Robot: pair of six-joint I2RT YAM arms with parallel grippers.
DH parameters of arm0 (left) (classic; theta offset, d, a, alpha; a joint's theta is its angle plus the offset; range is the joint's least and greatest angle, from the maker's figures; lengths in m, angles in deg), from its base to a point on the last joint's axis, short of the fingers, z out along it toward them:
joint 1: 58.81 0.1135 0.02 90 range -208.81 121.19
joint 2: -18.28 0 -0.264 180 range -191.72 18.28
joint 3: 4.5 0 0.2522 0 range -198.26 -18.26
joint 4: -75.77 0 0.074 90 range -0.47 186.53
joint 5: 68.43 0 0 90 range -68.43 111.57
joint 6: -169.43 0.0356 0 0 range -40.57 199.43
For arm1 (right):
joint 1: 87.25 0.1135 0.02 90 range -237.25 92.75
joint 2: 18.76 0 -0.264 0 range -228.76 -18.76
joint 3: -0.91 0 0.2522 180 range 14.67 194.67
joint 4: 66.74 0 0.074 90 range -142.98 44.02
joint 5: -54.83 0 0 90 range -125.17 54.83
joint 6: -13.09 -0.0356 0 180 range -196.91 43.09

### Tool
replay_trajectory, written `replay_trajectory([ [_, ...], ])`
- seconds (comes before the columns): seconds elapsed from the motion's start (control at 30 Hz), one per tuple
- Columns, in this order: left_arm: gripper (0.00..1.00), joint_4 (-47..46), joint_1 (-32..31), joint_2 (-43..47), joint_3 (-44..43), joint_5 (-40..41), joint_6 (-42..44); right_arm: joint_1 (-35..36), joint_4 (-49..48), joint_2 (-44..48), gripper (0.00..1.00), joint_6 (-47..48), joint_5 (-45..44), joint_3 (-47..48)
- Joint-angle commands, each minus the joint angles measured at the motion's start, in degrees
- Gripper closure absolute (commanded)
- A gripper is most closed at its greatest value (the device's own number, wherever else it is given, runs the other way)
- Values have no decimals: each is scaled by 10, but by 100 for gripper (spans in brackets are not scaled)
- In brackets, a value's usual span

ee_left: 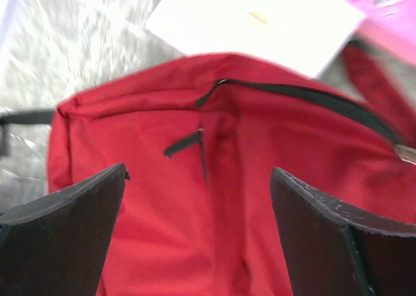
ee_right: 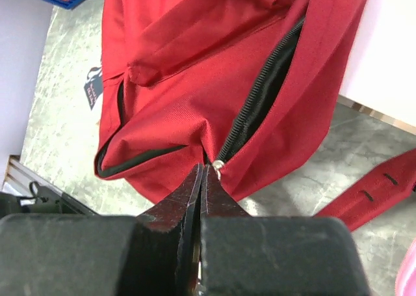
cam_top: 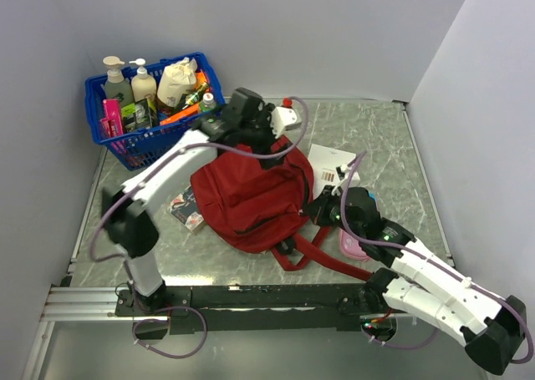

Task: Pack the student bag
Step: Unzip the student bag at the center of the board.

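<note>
The student bag (cam_top: pixel 251 200) is a dark red backpack lying flat in the middle of the table. My left gripper (cam_top: pixel 269 146) hovers over its far edge. In the left wrist view that gripper (ee_left: pixel 198 172) is open, with only red fabric (ee_left: pixel 195 237) below the gap. My right gripper (cam_top: pixel 322 206) is at the bag's right side. Its jaws (ee_right: pixel 206 168) are shut on the bag fabric at the end of the black zipper (ee_right: pixel 260 101), beside the metal slider (ee_right: pixel 220 164). The fabric puckers toward the tips. The zipper gapes slightly and the inside is dark.
A blue basket (cam_top: pixel 150 144) of bottles stands at the back left. A white sheet (cam_top: pixel 334 159) lies behind the bag, a pink item (cam_top: pixel 351 246) near the right arm, and a small dark card (cam_top: pixel 185 209) at the bag's left. Red straps (cam_top: pixel 322 261) trail toward the front.
</note>
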Motion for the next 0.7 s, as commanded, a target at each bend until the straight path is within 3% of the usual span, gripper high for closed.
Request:
replay_trajectory([
  [0.0,4,34,0,98,67,-112,24,-11,-44,-28,90,18,69,30],
  [0.13,4,18,-20,138,170,-126,36,-9,-75,-32,75,30,121,20],
  [0.23,4,-5,-38,137,198,-105,33,-6,-69,-19,64,33,134,15],
  [0.27,4,-16,-40,134,205,-107,22,-5,-65,-5,54,33,139,13],
  [0.37,4,-68,-50,135,234,-114,-7,-4,-54,17,37,41,157,7],
  [0.5,3,-99,-69,128,251,-120,-26,-5,-16,43,32,55,151,17],
  [0.67,3,-107,-74,118,226,-120,-86,-52,39,106,34,60,51,40],
])
